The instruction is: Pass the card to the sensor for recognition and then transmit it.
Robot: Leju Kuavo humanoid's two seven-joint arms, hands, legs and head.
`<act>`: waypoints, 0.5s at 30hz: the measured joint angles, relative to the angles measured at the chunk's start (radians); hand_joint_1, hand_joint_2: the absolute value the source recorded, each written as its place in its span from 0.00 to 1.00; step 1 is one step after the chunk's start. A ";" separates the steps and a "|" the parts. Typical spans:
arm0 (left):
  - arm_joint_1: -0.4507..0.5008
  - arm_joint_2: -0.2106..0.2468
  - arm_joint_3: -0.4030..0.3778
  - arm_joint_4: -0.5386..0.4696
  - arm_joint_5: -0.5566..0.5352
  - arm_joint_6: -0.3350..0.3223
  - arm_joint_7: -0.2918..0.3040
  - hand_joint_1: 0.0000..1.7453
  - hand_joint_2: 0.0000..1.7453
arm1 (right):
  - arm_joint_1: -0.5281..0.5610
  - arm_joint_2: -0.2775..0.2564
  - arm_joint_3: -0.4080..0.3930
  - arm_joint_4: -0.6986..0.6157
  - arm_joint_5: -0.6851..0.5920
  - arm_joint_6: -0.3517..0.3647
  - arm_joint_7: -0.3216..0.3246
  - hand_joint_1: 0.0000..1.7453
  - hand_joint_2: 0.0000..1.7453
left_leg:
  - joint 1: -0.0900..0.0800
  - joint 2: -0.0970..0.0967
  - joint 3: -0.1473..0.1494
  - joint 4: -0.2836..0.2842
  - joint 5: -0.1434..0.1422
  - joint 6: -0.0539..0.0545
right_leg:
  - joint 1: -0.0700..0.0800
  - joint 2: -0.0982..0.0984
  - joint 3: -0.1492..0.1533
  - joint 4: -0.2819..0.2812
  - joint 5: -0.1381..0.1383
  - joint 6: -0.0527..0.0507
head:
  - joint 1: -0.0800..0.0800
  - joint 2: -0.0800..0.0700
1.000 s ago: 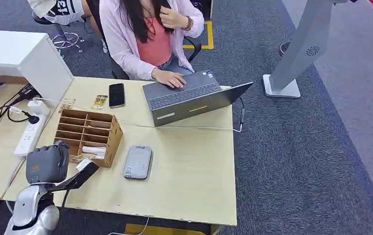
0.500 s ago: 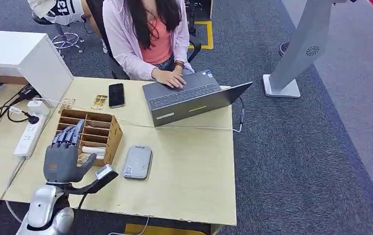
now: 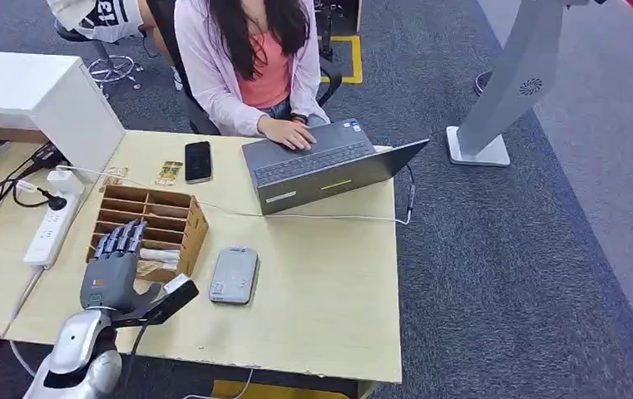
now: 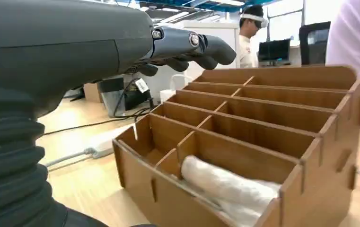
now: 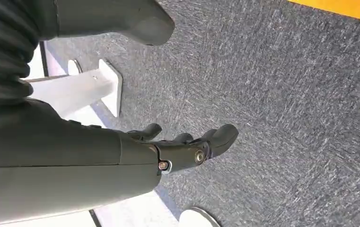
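Nearest, left hand [image 3: 111,270] raised over the front edge of the wooden organizer [image 3: 150,230], fingers [image 4: 201,47] spread and stretched out above the compartments, holding nothing. Just below those fingers, a white wrapped bundle [image 4: 225,187] lying in a front compartment; whether a card sits in the box cannot be told. Right hand [image 5: 182,146] hanging over grey carpet, fingers loosely apart, empty. Beside the organizer on the pale table [image 3: 321,291], the grey sensor [image 3: 234,274] lying flat, apart from the hand. Farther back, two small gold cards [image 3: 168,173] and a black phone [image 3: 198,160] beside them, then a grey laptop [image 3: 325,164] with a person [image 3: 250,62] typing.
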 joint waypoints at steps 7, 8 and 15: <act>-0.005 0.014 -0.005 0.011 0.015 -0.013 0.018 0.00 1.00 | -0.001 0.000 -0.001 0.000 0.002 0.000 -0.001 0.00 1.00 | 0.000 0.000 0.000 0.000 0.000 0.000 | 0.000 0.000 0.000 0.000 0.000 0.000 | 0.000 0.000; -0.005 0.016 -0.005 0.011 0.016 -0.012 0.019 0.00 1.00 | -0.001 0.000 -0.002 0.000 0.002 0.000 -0.001 0.00 1.00 | 0.000 0.000 0.000 0.000 0.000 0.000 | 0.000 0.000 0.000 0.000 0.000 0.000 | 0.000 0.000; -0.005 0.023 -0.005 0.011 0.021 0.009 0.019 0.00 1.00 | -0.001 0.000 -0.002 0.000 0.003 0.000 0.002 0.00 1.00 | 0.000 0.000 0.000 0.000 0.000 0.000 | 0.000 0.000 0.000 0.000 0.000 0.000 | 0.000 0.000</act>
